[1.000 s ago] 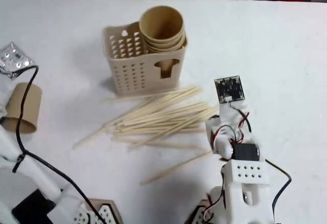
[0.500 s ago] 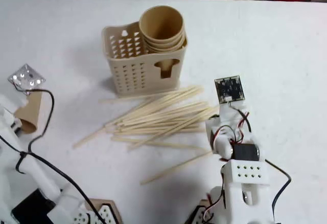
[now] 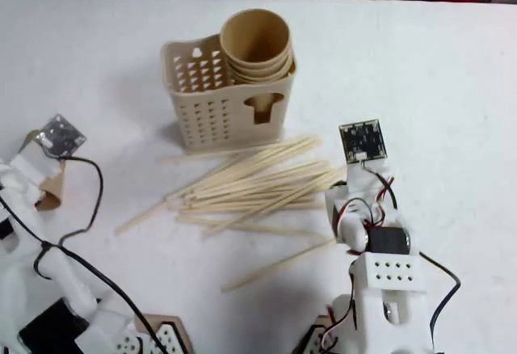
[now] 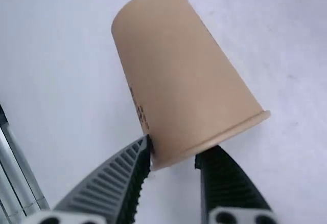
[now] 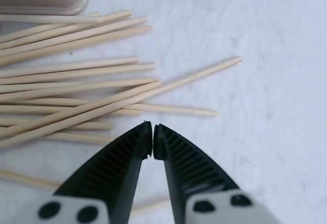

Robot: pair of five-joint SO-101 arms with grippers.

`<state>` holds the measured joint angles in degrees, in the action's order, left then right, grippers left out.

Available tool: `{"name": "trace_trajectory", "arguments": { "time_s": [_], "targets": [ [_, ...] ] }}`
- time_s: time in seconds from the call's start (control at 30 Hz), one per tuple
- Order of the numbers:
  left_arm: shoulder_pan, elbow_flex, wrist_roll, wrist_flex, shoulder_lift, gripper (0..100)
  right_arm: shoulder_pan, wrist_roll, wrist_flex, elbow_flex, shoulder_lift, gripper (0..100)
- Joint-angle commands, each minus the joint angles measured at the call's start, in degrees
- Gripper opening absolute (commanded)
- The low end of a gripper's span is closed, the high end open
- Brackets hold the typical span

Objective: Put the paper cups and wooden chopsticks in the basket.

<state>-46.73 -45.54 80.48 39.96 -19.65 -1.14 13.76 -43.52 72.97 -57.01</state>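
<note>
Paper cups [image 3: 257, 43], four or so, stand nested one inside another in one corner of the basket [image 3: 212, 115], with their round mouths up. The basket is of cream plastic, square, with rows of small holes in its walls and a handle cutout on the near side. It stands upright on the white bench [image 3: 452, 87].

One more cup [image 4: 179, 81] lies on its side on the bench, well apart from the basket, at the left arm. It is smooth tan paper, a cone shape with a rolled rim. The left gripper [image 4: 172, 158] is at this rim with its jaws apart. One ribbed dark finger [image 4: 122, 178] touches the rim from outside, and the tip of the other is hidden behind the rim. Bare bench shows between them.

Wooden chopsticks [image 3: 258, 184], thin, pale and straight, lie in a loose fan on the bench just in front of the basket. A few lie apart from the pile.

The right gripper [image 5: 153, 141] is just beside the ends of the chopsticks. Its jaws are together, tip against tip, with nothing between them.
</note>
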Motion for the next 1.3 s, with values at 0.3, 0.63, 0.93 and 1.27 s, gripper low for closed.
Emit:
{"name": "trace_trajectory", "arguments": {
  "time_s": [0.3, 0.63, 0.93, 1.27],
  "targets": [
    [7.6, 0.5, -6.2, -1.8, -2.3, 2, 0.4, 0.1, 1.1, -0.4, -0.7, 2.4],
    [9.7, 26.4, -22.0, 31.6, -2.2, 2, 0.4, 0.1, 1.2, -0.4, -0.7, 2.4],
    [23.9, 50.1, -36.6, 54.4, -2.2, 2, 0.4, 0.1, 1.1, -0.4, -0.7, 2.4],
    [43.5, 66.5, -50.7, 57.4, -1.6, 2, 0.4, 0.1, 1.1, -0.4, -0.7, 2.4]
  ]
}}
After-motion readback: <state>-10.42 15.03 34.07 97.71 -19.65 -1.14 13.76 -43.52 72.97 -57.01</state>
